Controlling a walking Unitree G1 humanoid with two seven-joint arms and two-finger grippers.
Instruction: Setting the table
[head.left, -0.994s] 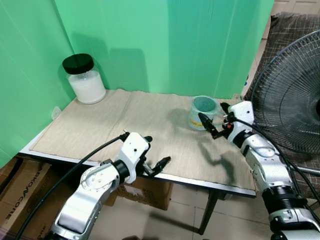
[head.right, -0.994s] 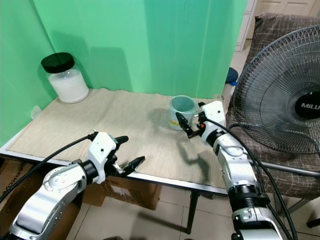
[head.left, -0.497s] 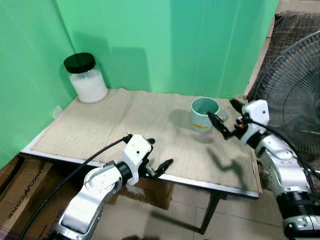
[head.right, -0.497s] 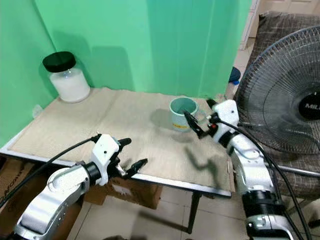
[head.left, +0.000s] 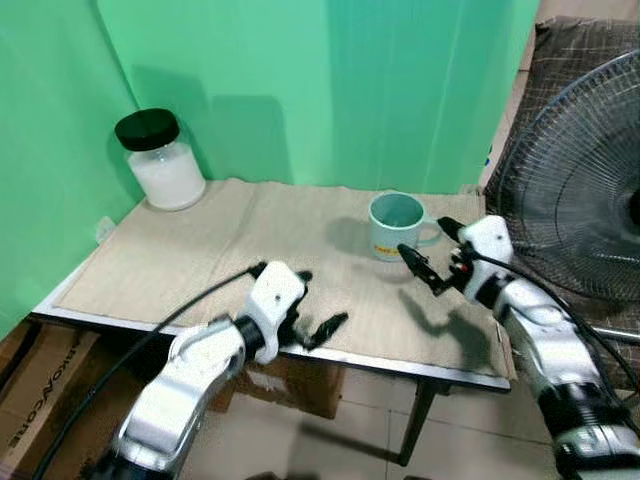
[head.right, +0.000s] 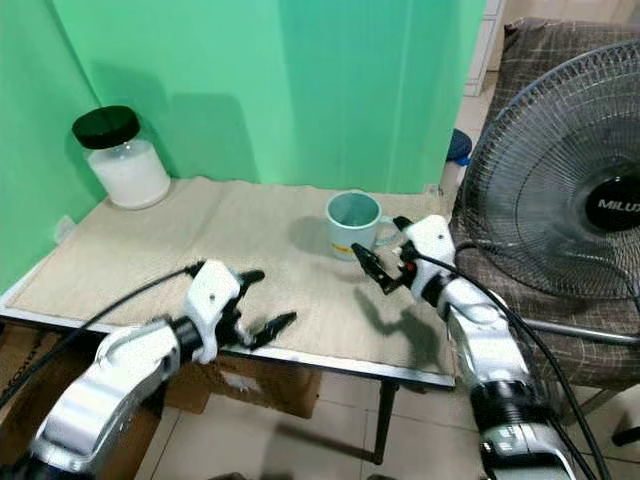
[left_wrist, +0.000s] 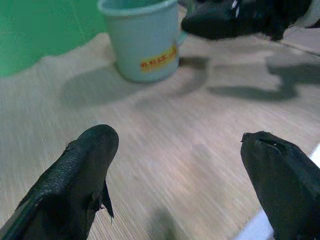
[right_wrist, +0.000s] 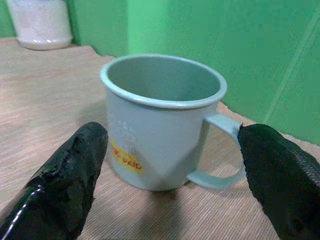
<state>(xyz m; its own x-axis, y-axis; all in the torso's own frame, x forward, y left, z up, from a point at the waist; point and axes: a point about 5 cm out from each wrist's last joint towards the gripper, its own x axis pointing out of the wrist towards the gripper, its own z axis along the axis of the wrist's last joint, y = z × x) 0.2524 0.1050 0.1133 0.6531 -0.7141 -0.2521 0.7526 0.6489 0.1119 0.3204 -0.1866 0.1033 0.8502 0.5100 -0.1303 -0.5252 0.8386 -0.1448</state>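
With its two black fingers spread wide, the right pincer (head.left: 432, 262) hovers just in front of the mug (head.left: 395, 226), the handle (right_wrist: 220, 156) and body framed between the fingertips but not touching either. A second ago the same pincer sat right at the mug's side; half a second ago it was drawn a little off to the handle side, and now it stands slightly nearer the robot, apart from the cup and empty. That suggests a grasp being lined up afresh, with the mug not yet lifted or placed.

The left pincer (head.left: 313, 305), fingers likewise apart and holding nothing, hangs at the near edge of the tabletop (head.left: 430, 363), much as it did a second earlier.

The mug is pale blue-green, upright and apparently empty, with a small yellow label bearing red lettering too blurred to read. It stands on a beige woven mat (head.left: 180, 260) toward the right rear of the tabletop, its handle turned toward the right arm. Its seeming shift across the frame is probably the camera's own motion.

Well apart at the far left corner stands a black-lidded jar (head.left: 159, 159) of white contents. A standing fan (head.right: 560, 180) is off to the right.
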